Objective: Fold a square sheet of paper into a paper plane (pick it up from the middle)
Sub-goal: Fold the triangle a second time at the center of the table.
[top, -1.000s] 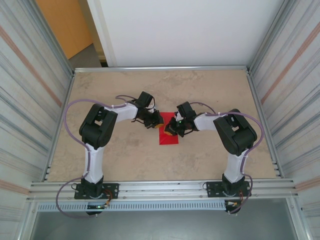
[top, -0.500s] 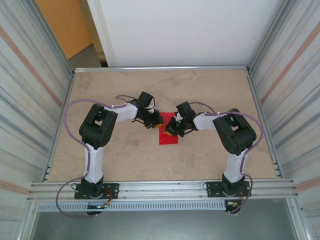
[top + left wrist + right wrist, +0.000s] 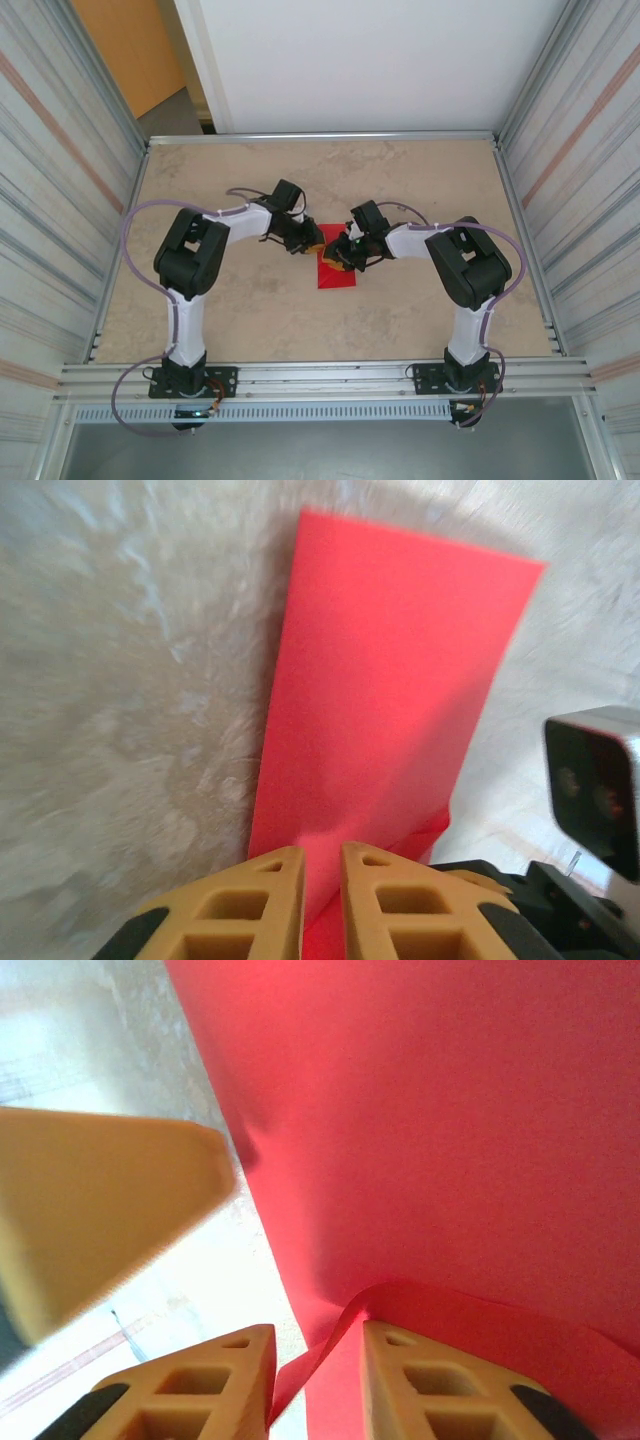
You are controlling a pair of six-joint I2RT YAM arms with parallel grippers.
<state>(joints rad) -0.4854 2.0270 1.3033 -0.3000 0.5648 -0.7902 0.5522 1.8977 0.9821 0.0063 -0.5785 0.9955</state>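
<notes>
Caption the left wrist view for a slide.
Folded red paper on the table, near edge between the fingers of the left gripper.

In the top view the far edge of the square sheet of paper (image 3: 338,276) is partly hidden under the left gripper (image 3: 315,243) and right gripper (image 3: 338,257), and the jaw gaps are too small to be read. In the left wrist view the sheet's near end is covered by the fingers (image 3: 262,900) and cropped at the bottom, so a pinch cannot be confirmed. In the right wrist view the sheet is cropped at top and right, and the left gripper's finger (image 3: 100,1210) is blurred and cut off at the left.
</notes>
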